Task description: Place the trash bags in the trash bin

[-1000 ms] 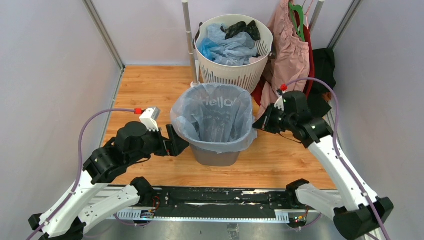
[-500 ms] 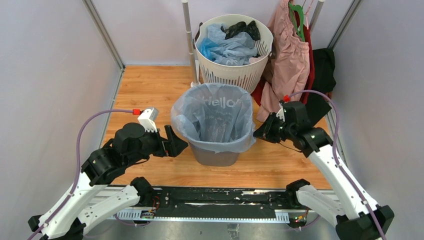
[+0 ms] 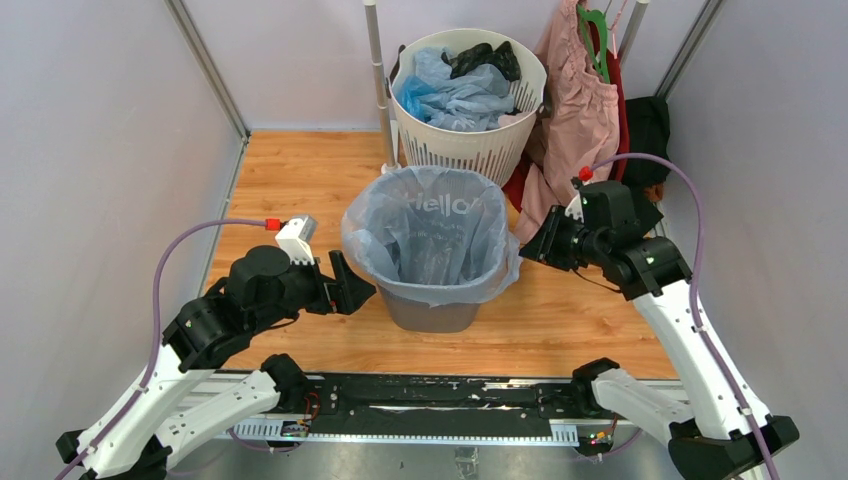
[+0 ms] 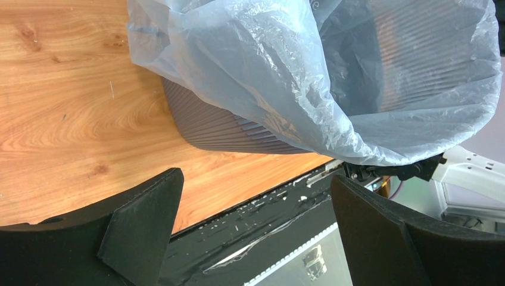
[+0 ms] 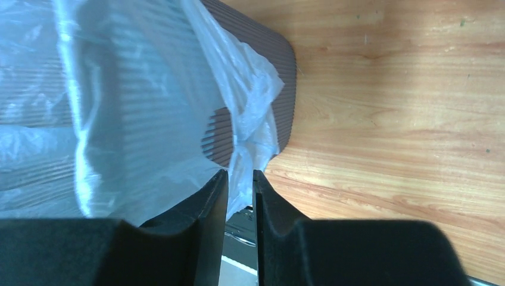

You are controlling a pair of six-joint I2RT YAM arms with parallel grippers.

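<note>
Top, left-wrist and right-wrist views. The trash bin (image 3: 430,312), a dark ribbed wastebasket, stands upright at the middle of the wooden desk (image 3: 300,180). A pale blue see-through trash bag (image 3: 430,235) lies inside it. Its mouth is spread open and folded out over the rim on all sides, and the "Hello" lettering shows on the far inner wall.

The left claw (image 3: 355,283) sits just beside the bin's left wall, below the bag's overhang. Its jaws are spread wide and hold nothing; the left-wrist view shows the bag (image 4: 280,77) and bin (image 4: 220,128) beyond the fingers, apart from them.

The right claw (image 3: 527,243) is at the bin's right rim. In its wrist view the jaws are opening slightly, with a thin fold of the bag's overhanging edge (image 5: 253,128) hanging loose at the narrow gap.

Far of the bin stands a white slotted basket (image 3: 470,150) holding crumpled bags (image 3: 460,85), blue and black. A pink garment (image 3: 580,110) hangs at the far right.
</note>
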